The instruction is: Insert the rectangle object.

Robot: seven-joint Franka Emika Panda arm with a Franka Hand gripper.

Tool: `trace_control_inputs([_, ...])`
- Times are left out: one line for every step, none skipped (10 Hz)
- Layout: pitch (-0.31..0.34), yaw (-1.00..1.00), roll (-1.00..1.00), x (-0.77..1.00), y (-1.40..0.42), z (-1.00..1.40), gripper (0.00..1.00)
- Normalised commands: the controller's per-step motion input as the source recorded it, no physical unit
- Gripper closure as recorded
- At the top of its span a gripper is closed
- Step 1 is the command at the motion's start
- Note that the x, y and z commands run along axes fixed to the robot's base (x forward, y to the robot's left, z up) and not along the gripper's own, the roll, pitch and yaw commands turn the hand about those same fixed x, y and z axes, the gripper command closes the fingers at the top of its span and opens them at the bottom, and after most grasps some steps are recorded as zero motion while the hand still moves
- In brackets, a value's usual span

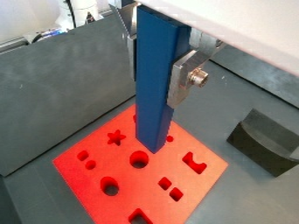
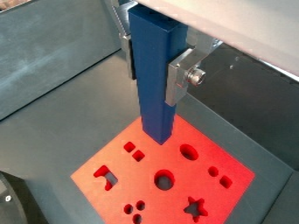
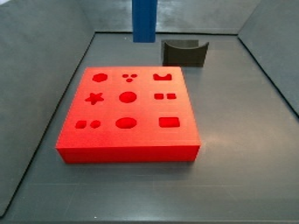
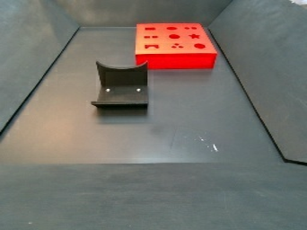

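The tool [image 1: 163, 74] hangs high above the red block [image 1: 140, 166], and clamped between its silver fingers [image 1: 187, 74] is the blue rectangle object [image 1: 158, 79], held upright, long axis pointing straight down. In both wrist views the bar's lower end floats well clear of the block's top face, somewhere over the middle rows of shaped holes. In a side view only the bar's lower part [image 3: 142, 19] dips in from above, behind the block [image 3: 128, 118] and near the dark grey curved holder [image 3: 184, 52]; the tool itself is out of that shot.

This looks like the carry step: bar in hand, insertion not yet begun. Next comes the fiddly part, I'd judge: line the bar's end over the rectangular hole [image 3: 170, 122], square its faces to the hole's edges, then come straight down. The grey counter [image 4: 168, 135] is bare near the block but for the curved holder.
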Motion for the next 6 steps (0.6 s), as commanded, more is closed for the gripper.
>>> trace_control_inputs([0.000,0.00,0.00,0.00,-0.04,0.00,1.00])
trace_control_inputs([-0.117,0.13,0.02,0.13,-0.61,-0.37,1.00])
trace_control_inputs([-0.091,0.03,0.00,0.55,-0.66,-0.60,1.00])
trace_control_inputs([-0.106,0.06,0.00,0.66,-0.59,-0.69,1.00])
trace_control_inputs([-0.119,0.12,0.00,0.69,-0.31,-0.74,1.00])
trace_control_inputs([-0.036,0.37,0.08,0.16,0.06,-0.49,1.00])
